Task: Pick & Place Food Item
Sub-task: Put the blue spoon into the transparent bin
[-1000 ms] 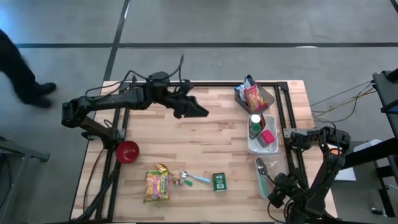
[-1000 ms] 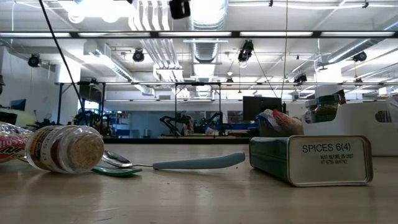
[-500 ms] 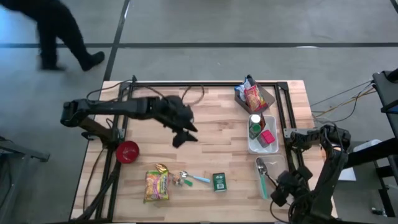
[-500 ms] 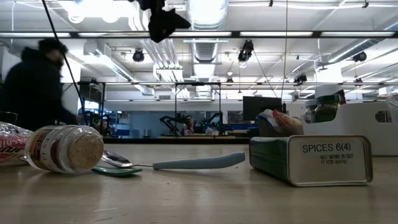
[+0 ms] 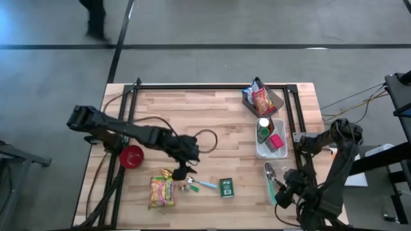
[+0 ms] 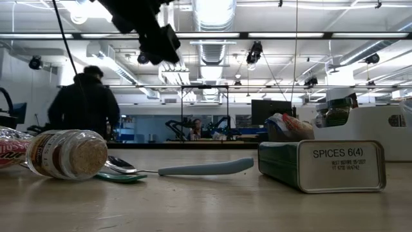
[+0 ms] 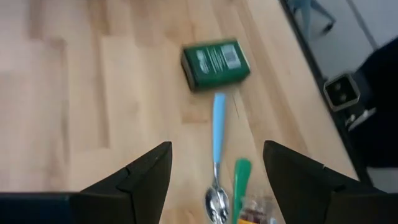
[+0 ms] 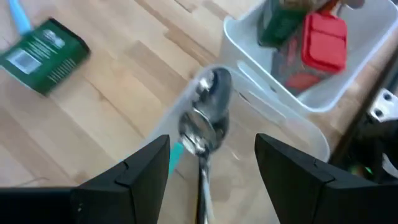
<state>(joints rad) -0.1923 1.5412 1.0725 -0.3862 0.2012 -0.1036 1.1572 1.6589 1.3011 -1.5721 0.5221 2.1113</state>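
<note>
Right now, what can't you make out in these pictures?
- Jar, low view: label blurred, unreadable.
- Snack packet, low view: cut off by the picture's edge and the jar.
- White bin, high view: its contents too small to identify.
- Person, low view: a dark, distant figure.

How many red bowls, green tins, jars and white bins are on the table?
red bowl: 1
green tin: 1
jars: 2
white bin: 1
Total: 5
</note>
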